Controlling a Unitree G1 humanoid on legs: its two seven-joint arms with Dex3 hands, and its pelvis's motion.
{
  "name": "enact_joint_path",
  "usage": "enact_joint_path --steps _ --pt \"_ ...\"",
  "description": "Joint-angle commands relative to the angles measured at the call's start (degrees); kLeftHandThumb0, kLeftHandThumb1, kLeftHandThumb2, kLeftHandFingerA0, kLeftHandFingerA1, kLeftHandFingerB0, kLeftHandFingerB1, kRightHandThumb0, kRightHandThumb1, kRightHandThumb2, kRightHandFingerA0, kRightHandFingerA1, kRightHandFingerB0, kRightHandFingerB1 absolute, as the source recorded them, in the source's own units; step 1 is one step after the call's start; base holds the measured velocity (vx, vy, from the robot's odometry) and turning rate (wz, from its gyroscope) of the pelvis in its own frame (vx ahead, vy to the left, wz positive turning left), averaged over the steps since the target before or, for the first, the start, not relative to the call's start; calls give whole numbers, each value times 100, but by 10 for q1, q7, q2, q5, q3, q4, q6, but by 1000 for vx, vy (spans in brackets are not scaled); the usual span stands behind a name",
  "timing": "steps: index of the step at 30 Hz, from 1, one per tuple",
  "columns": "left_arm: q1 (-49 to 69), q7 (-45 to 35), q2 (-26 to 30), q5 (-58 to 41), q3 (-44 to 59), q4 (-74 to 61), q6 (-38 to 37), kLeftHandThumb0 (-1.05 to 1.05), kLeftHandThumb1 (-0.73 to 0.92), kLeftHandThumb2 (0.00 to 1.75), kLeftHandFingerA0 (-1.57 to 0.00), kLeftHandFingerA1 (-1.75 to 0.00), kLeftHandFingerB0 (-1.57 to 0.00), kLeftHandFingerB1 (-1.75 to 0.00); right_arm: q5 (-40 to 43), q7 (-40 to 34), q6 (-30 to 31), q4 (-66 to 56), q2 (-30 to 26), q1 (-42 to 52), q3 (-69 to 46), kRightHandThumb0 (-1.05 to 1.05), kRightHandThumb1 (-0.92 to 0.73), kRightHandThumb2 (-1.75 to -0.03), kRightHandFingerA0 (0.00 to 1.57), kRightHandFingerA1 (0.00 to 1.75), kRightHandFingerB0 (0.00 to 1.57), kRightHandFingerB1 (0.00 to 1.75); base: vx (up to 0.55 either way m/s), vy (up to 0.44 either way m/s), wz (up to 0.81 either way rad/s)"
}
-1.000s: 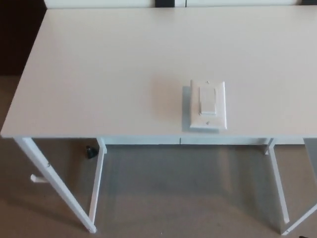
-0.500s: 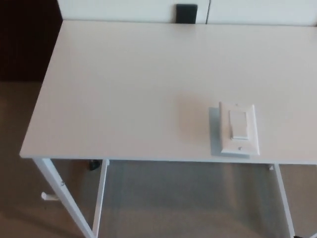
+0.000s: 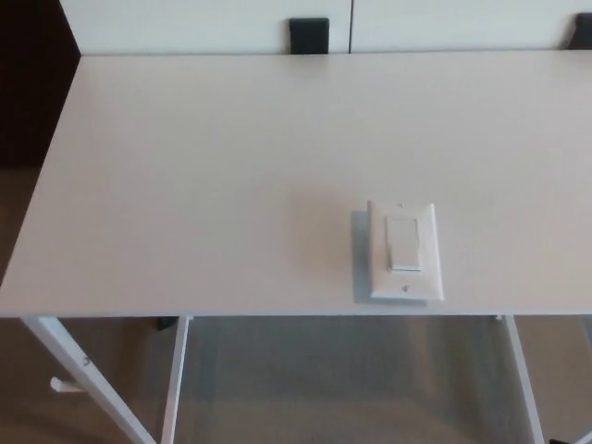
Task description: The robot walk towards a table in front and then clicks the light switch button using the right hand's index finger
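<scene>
A white light switch plate point(image 3: 404, 251) lies flat on the white table point(image 3: 203, 185), close to the table's near edge and right of the middle. Its rocker button point(image 3: 403, 244) sits in the plate's centre. Neither of my hands shows in the head view, and no arm is visible.
White table legs point(image 3: 171, 388) and a crossbar run below the near edge over beige carpet. Beyond the far edge stands a white wall or cabinet with a dark block point(image 3: 309, 36). A dark area borders the table on the left.
The whole picture has shifted as the camera moved. The table now fills more of the view and the switch plate sits lower than a second ago. Nothing on the table has moved.
</scene>
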Motion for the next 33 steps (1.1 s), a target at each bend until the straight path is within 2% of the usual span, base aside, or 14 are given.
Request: enact_joint_path --steps 1,7,19,25,29,30,32,33 --pt "0 -4 8 2 3 5 -7 3 50 90 -39 -60 -24 -53 0 2 0 7 -4 -5 1 -19 -60 -55 72 61 58 52 -41 249 19" --pt "-3 -1 10 5 0 -1 -2 3 50 90 -40 -61 -24 -53 -8 -3 6 6 -4 -9 2 -20 -60 -56 75 61 58 51 -1 155 3" --pt "-5 1 12 7 -1 1 -3 4 50 90 -40 -61 -25 -53 -7 0 24 -9 0 -8 2 -20 -61 -56 74 62 57 51 5 -18 3" --pt "-4 0 14 7 -2 -6 4 4 50 90 -41 -61 -25 -53 -14 4 11 -14 -5 -5 9 -22 -59 -57 74 62 58 51 0 0 0" --pt "-8 3 15 7 0 -11 9 4 50 90 -41 -61 -26 -53 -18 44 23 -106 -20 26 41 -29 -58 -56 74 60 63 51 0 0 0" --pt "-10 1 15 5 1 -7 7 4 50 90 -41 -61 -26 -54 -20 52 19 -144 -26 40 53 -29 -42 -81 67 70 53 62 0 0 0" --pt "-12 -1 17 7 0 -6 3 4 49 90 -40 -61 -26 -54 -5 71 39 -210 -31 62 65 -37 -42 -81 58 65 52 60 0 0 0" --pt "-12 1 18 9 -1 -10 7 3 49 90 -40 -61 -26 -54 6 83 42 -253 -37 77 71 -34 -56 -56 60 52 61 50 0 0 0"
